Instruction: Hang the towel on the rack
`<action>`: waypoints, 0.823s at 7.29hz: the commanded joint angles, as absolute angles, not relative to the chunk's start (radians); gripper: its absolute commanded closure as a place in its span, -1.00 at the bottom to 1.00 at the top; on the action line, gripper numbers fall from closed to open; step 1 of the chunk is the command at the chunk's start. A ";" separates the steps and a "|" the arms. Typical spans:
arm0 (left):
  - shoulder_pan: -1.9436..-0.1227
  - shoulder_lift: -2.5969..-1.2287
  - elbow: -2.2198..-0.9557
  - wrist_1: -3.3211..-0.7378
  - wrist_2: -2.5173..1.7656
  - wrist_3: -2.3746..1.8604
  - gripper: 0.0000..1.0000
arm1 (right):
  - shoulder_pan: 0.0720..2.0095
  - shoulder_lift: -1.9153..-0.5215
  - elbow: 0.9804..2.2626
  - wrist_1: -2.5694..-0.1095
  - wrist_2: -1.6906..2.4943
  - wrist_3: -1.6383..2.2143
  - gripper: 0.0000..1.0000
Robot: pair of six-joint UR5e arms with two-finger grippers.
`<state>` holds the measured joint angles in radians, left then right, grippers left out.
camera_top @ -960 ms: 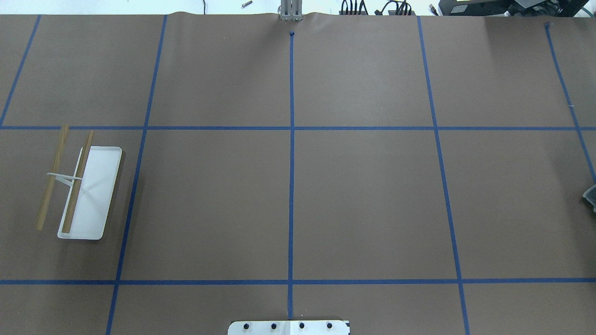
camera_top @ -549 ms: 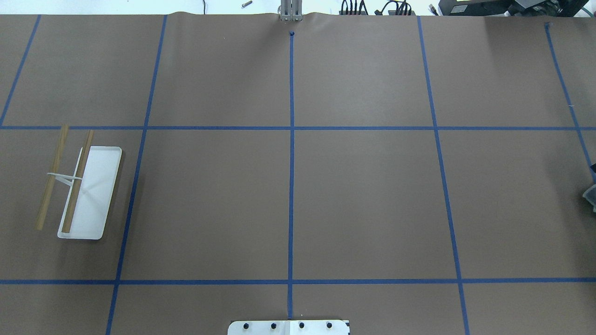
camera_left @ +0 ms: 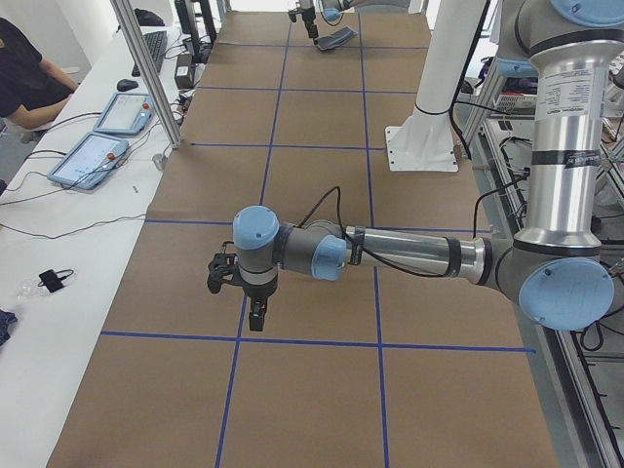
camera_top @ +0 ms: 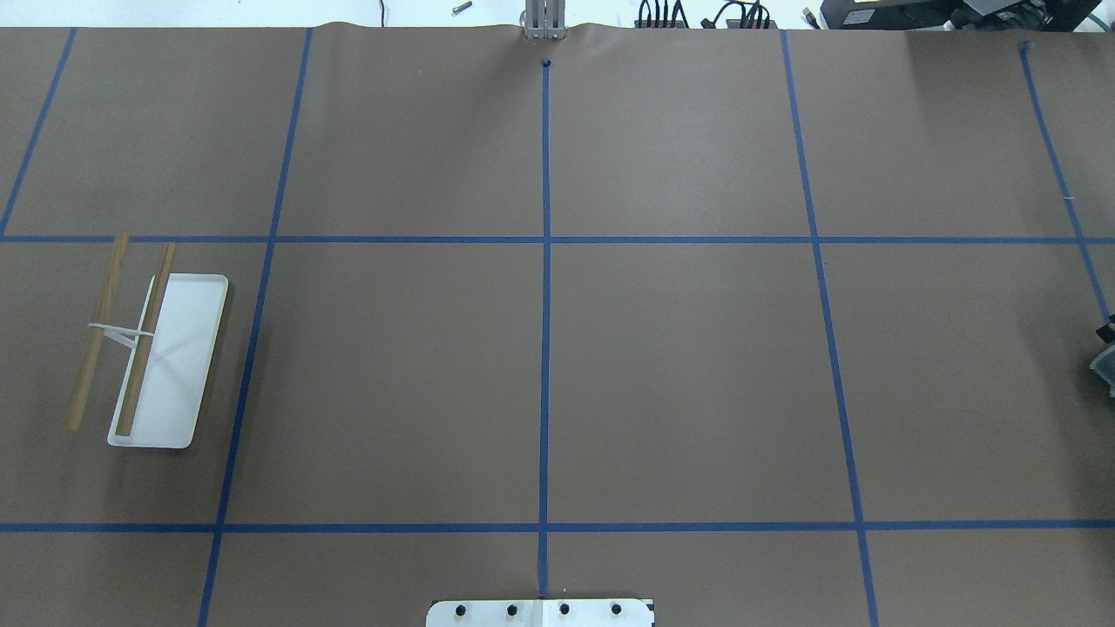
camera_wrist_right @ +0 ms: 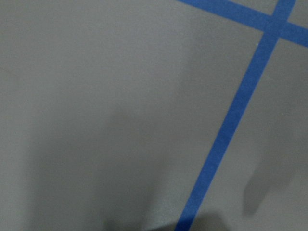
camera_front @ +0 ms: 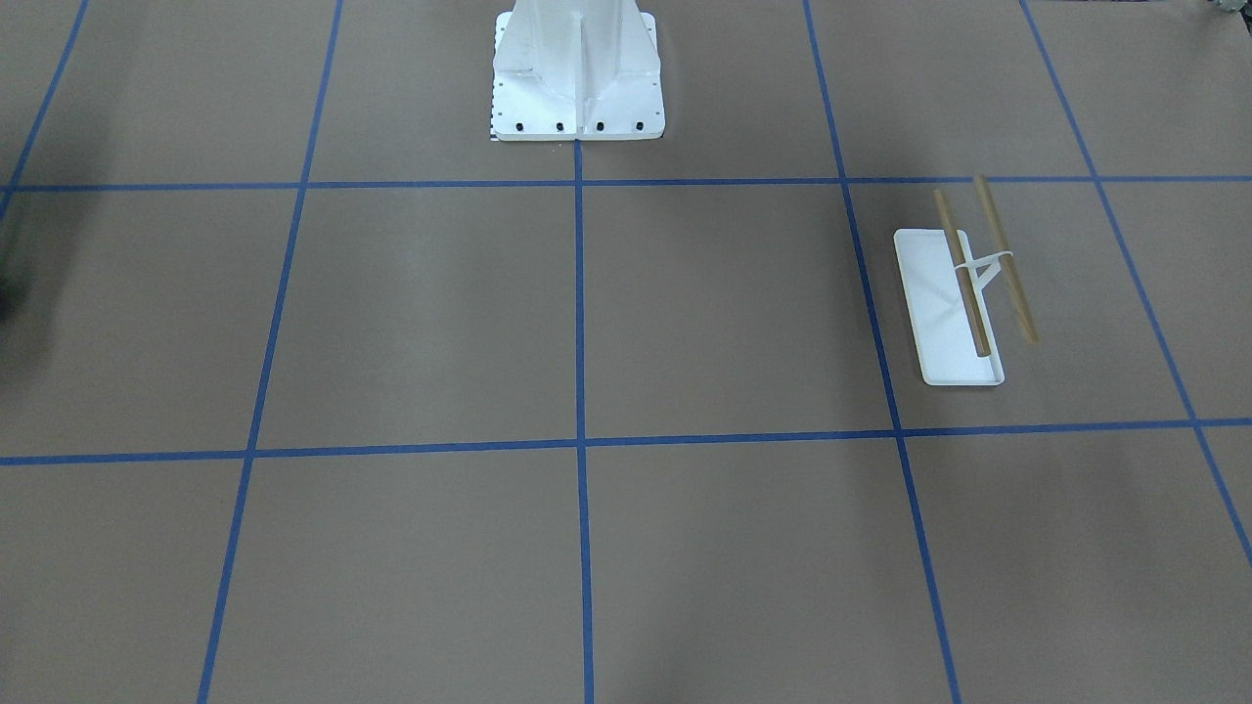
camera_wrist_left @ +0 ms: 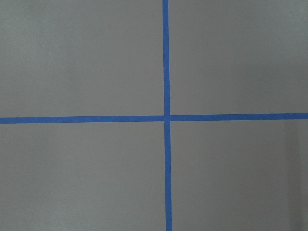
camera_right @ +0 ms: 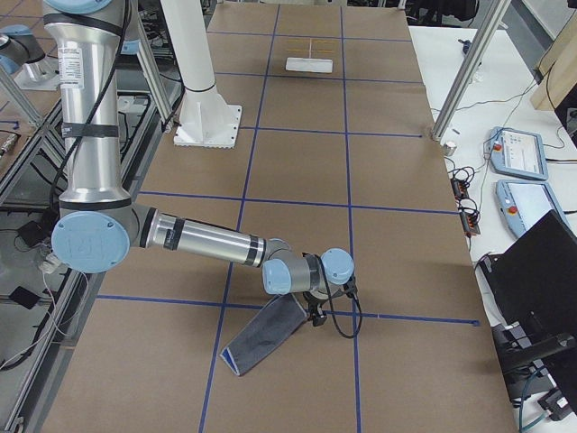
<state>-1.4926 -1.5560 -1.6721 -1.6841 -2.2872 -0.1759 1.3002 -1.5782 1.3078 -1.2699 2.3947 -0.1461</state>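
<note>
Overhead exterior, white-based rack (camera_top: 179, 348), slim wooden rods (camera_top: 106, 296)

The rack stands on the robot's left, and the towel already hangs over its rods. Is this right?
The rack does stand on the robot's left, but the overhead view shows its rods bare; the towel is far away, on the robot's right.

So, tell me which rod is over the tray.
The rod nearer the middle of the table: it runs above the tray's edge, the other rod hangs beyond it.
</note>
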 commanded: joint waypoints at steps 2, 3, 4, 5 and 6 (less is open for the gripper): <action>-1.493 -1.559 -1.672 -1.684 -2.287 -0.175 -0.98 | 1.301 -1.612 1.302 -1.270 2.359 -0.167 -1.00; -1.493 -1.562 -1.672 -1.690 -2.287 -0.175 -0.98 | 1.301 -1.620 1.301 -1.270 2.359 -0.167 -1.00; -1.493 -1.560 -1.661 -1.719 -2.287 -0.175 -0.98 | 1.302 -1.621 1.301 -1.272 2.361 -0.166 -0.95; -1.493 -1.560 -1.658 -1.730 -2.287 -0.178 -0.98 | 1.302 -1.621 1.302 -1.275 2.365 -0.166 -0.05; -1.493 -1.560 -1.658 -1.730 -2.287 -0.178 -0.97 | 1.302 -1.620 1.302 -1.272 2.371 -0.166 0.99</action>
